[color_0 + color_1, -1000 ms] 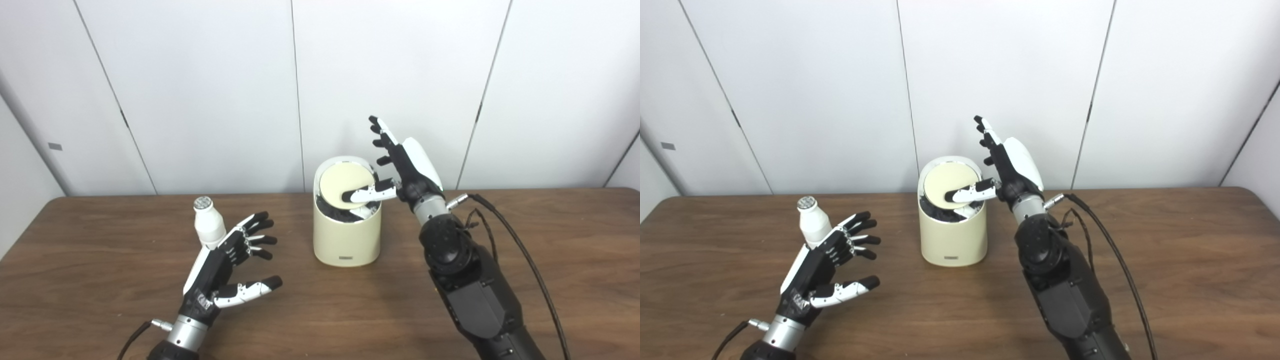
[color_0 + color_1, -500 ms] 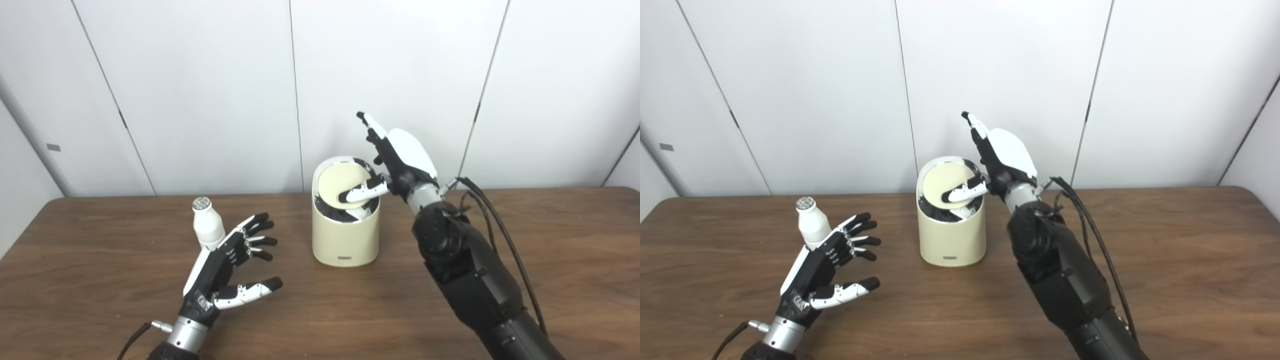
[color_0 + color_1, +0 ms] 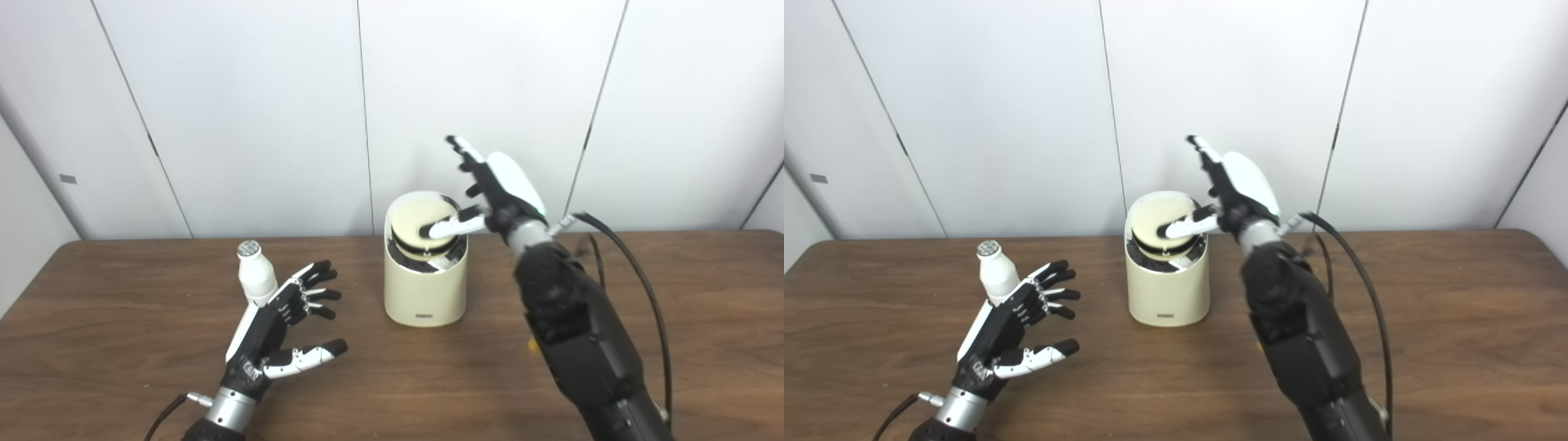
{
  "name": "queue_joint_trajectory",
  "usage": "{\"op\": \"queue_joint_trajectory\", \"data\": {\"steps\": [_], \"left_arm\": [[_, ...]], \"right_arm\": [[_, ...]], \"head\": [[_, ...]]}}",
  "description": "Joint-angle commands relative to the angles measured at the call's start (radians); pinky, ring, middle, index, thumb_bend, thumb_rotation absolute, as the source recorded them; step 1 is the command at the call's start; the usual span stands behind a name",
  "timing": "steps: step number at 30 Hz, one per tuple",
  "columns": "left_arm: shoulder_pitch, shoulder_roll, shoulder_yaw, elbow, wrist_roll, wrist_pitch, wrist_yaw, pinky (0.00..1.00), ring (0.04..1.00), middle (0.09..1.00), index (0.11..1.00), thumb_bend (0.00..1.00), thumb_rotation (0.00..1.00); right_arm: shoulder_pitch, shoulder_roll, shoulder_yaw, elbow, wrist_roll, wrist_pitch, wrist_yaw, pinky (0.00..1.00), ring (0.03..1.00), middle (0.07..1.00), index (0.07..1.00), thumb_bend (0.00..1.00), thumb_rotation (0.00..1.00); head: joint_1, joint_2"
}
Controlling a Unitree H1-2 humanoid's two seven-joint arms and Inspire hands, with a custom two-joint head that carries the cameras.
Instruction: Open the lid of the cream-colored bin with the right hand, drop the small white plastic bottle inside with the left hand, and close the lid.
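Observation:
The cream-colored bin (image 3: 424,286) stands at mid-table near the wall. Its round lid (image 3: 419,223) lies partly tilted in the opening, with a dark gap showing along the front. My right hand (image 3: 490,190) hovers just right of the bin top, fingers spread upward, holding nothing; its thumb lies on the lid. The small white plastic bottle (image 3: 255,277) with a silver cap stands upright left of the bin. My left hand (image 3: 278,334) is open just in front and right of the bottle, fingers spread, apparently not touching it.
The brown wooden table (image 3: 98,331) runs the full width, with a white panelled wall behind. A black cable (image 3: 637,288) loops from my right forearm. A small yellow speck (image 3: 531,346) shows beside my right arm.
The lid's front edge has risen from shut, opening a dark gap along the front. My right hand shifted slightly with its thumb still on the lid. The left hand and bottle stay put.

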Motion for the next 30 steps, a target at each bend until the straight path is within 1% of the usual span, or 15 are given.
{"op": "queue_joint_trajectory", "data": {"steps": [1, 4, 7, 8, 9, 12, 15, 18, 20, 21, 23, 25, 27, 29, 30], "left_arm": [[0.024, -0.017, -0.01, 0.023, -0.011, -0.01, 0.01, 0.62, 0.746, 0.854, 0.894, 0.76, 0.17], [0.023, -0.017, -0.01, 0.024, -0.01, -0.009, 0.011, 0.62, 0.746, 0.856, 0.896, 0.76, 0.17], [0.023, -0.018, -0.011, 0.02, -0.009, -0.002, 0.014, 0.61, 0.744, 0.851, 0.891, 0.77, 0.16], [0.022, -0.018, -0.011, 0.018, -0.007, -0.002, 0.015, 0.61, 0.743, 0.85, 0.89, 0.77, 0.16], [0.022, -0.017, -0.011, 0.018, -0.007, -0.002, 0.015, 0.61, 0.742, 0.849, 0.889, 0.77, 0.16], [0.021, -0.016, -0.012, 0.023, -0.015, -0.005, 0.009, 0.62, 0.746, 0.852, 0.889, 0.76, 0.16], [0.023, -0.017, -0.013, 0.022, -0.02, 0.0, 0.006, 0.61, 0.748, 0.854, 0.887, 0.76, 0.14], [0.025, -0.018, -0.015, 0.02, -0.013, 0.003, 0.008, 0.61, 0.745, 0.852, 0.886, 0.76, 0.15], [0.027, -0.021, -0.019, 0.016, -0.002, 0.005, 0.014, 0.61, 0.746, 0.852, 0.888, 0.76, 0.15], [0.027, -0.023, -0.02, 0.015, 0.005, 0.005, 0.017, 0.61, 0.745, 0.851, 0.888, 0.76, 0.15], [0.025, -0.03, -0.025, 0.016, 0.013, 0.003, 0.022, 0.61, 0.75, 0.851, 0.888, 0.76, 0.16], [0.023, -0.04, -0.031, 0.021, 0.022, 0.011, 0.027, 0.61, 0.751, 0.85, 0.882, 0.77, 0.15], [0.024, -0.047, -0.036, 0.021, 0.044, 0.017, 0.04, 0.61, 0.743, 0.853, 0.877, 0.76, 0.14], [0.026, -0.059, -0.044, 0.02, 0.071, 0.024, 0.058, 0.61, 0.738, 0.855, 0.873, 0.75, 0.14], [0.026, -0.063, -0.046, 0.021, 0.079, 0.025, 0.064, 0.61, 0.737, 0.854, 0.868, 0.75, 0.13]], "right_arm": [[-0.022, 0.013, -0.053, -0.074, 0.096, -0.097, -0.046, 0.59, 0.757, 0.866, 0.903, 0.61, 0.32], [0.061, 0.04, -0.146, -0.14, 0.284, -0.141, -0.037, 0.6, 0.738, 0.861, 0.914, 0.61, 0.36], [0.163, 0.046, -0.219, -0.132, 0.462, -0.23, -0.003, 0.64, 0.744, 0.889, 0.941, 0.59, 0.41], [0.195, 0.034, -0.23, -0.106, 0.505, -0.272, 0.015, 0.67, 0.768, 0.903, 0.953, 0.6, 0.44], [0.225, 0.018, -0.237, -0.073, 0.541, -0.32, 0.035, 0.72, 0.802, 0.92, 0.972, 0.67, 0.51], [0.31, -0.033, -0.24, 0.04, 0.621, -0.457, 0.101, 0.77, 0.854, 0.946, 0.99, 0.77, 0.55], [0.381, -0.071, -0.217, 0.103, 0.628, -0.538, 0.136, 0.8, 0.898, 0.97, 0.995, 0.83, 0.54], [0.433, -0.088, -0.195, 0.111, 0.604, -0.576, 0.127, 0.84, 0.907, 0.978, 0.996, 0.83, 0.48], [0.453, -0.095, -0.192, 0.136, 0.616, -0.612, 0.125, 0.88, 0.918, 0.984, 0.998, 0.84, 0.43], [0.458, -0.099, -0.192, 0.15, 0.621, -0.631, 0.127, 0.89, 0.918, 0.986, 0.999, 0.84, 0.42], [0.466, -0.106, -0.192, 0.162, 0.625, -0.653, 0.128, 0.89, 0.922, 0.99, 1.0, 0.83, 0.39], [0.466, -0.104, -0.193, 0.155, 0.566, -0.636, 0.077, 0.88, 0.913, 0.989, 1.0, 0.81, 0.35], [0.464, -0.099, -0.196, 0.155, 0.533, -0.622, 0.04, 0.85, 0.896, 0.982, 0.996, 0.76, 0.27], [0.462, -0.094, -0.199, 0.152, 0.539, -0.605, 0.028, 0.86, 0.905, 0.99, 0.999, 0.71, 0.21], [0.462, -0.093, -0.199, 0.149, 0.543, -0.598, 0.025, 0.87, 0.909, 0.992, 1.0, 0.71, 0.19]], "head": [[0.003, -0.001], [0.004, 0.0], [0.004, 0.0], [0.002, 0.002], [0.003, 0.001], [0.006, 0.002], [0.015, 0.005], [0.028, 0.005], [0.085, 0.003], [0.092, 0.002], [0.154, -0.007], [0.183, -0.015], [0.206, -0.022], [0.261, -0.039], [0.267, -0.04]]}}
